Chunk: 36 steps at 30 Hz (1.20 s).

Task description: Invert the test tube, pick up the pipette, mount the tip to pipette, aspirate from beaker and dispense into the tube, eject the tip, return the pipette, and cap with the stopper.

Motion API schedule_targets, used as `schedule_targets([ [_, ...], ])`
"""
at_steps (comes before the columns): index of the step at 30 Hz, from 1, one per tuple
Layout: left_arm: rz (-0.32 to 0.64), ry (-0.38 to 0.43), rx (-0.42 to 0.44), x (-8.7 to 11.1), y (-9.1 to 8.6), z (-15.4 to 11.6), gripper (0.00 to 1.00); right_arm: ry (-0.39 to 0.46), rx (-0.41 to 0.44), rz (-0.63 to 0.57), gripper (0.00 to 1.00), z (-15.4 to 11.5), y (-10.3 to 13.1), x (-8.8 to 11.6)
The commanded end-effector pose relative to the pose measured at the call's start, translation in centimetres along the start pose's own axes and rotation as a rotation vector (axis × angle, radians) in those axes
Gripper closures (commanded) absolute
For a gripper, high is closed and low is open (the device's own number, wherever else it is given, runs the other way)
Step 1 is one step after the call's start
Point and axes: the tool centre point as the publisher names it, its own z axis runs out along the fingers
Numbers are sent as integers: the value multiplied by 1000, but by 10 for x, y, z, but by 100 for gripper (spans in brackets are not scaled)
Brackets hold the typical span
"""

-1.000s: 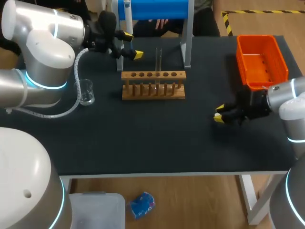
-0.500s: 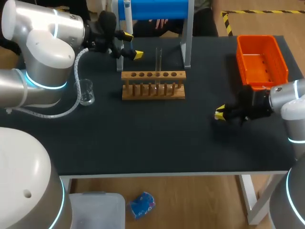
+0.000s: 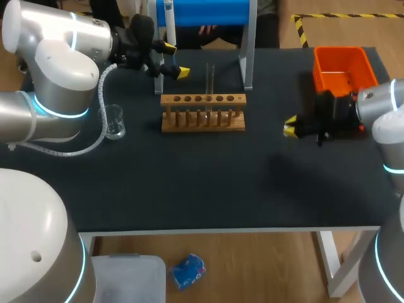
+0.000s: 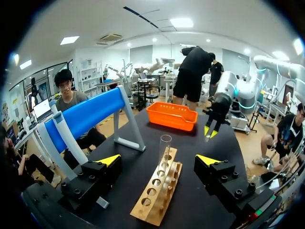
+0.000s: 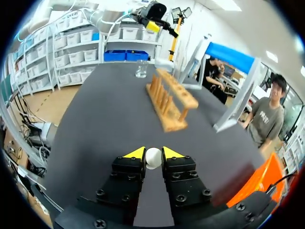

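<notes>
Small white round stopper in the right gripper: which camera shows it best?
Right wrist view: small white round stopper clamped between the yellow tips of the right gripper. Head and left wrist views show only that gripper, stopper too small to see.

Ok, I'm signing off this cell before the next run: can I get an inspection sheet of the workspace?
Surface: black table, no spill visible.
Job's things: test tube upright in the wooden rack; beaker at the table's left; stopper in the right gripper; orange bin and blue stand toward the back.
Clutter: nothing seen.
Grippers: left gripper open, behind the rack; right gripper shut on the stopper.
Cables: grey hose hangs from the left arm, above the table.
Surroundings: people near the table; a box and a blue item on the floor under it.
</notes>
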Motion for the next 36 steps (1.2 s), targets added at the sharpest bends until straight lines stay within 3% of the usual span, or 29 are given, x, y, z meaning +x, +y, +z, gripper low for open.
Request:
schedule_targets([
  [1, -1, 6, -4, -1, -1, 0, 0, 18, 19, -29, 100, -23, 39, -16],
  [12, -1, 6, -4, -1, -1, 0, 0, 85, 2, -131, 100, -37, 136, -58],
  [19, -1, 6, -4, -1, -1, 0, 0, 110, 2, -180, 100, -27, 187, -76],
  [36, -1, 6, -4, -1, -1, 0, 0, 126, 20, -204, 100, 38, 245, -78],
])
